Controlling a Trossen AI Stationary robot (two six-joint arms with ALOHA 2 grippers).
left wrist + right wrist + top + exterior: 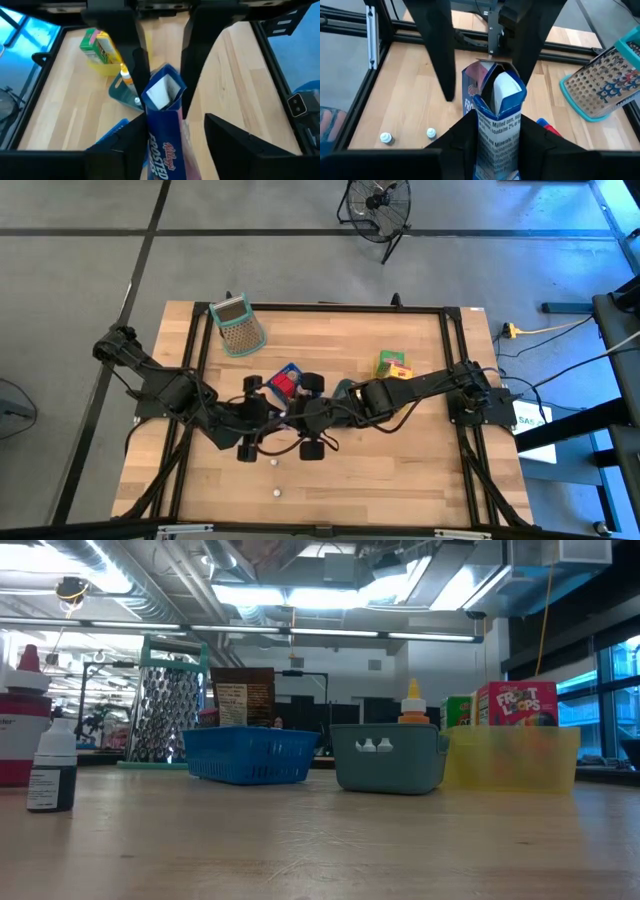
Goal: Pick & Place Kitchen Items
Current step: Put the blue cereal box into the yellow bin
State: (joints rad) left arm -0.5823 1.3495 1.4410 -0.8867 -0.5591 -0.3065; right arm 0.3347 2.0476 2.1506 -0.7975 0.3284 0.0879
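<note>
Blue cereal box (497,125) is upright above mid-desk (420,460); I see right gripper (495,127) clamped on it, left gripper (167,132) fingers apart either side, not pressing

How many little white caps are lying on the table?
2. One cap lies near the arms' pincers, the other cap closer to the table's front edge. More could be hidden under the arms.

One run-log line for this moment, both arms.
stage: handover mid-table | item: blue cereal box | right end effector: shut on box | left end effector: astride box, grip unclear
</note>
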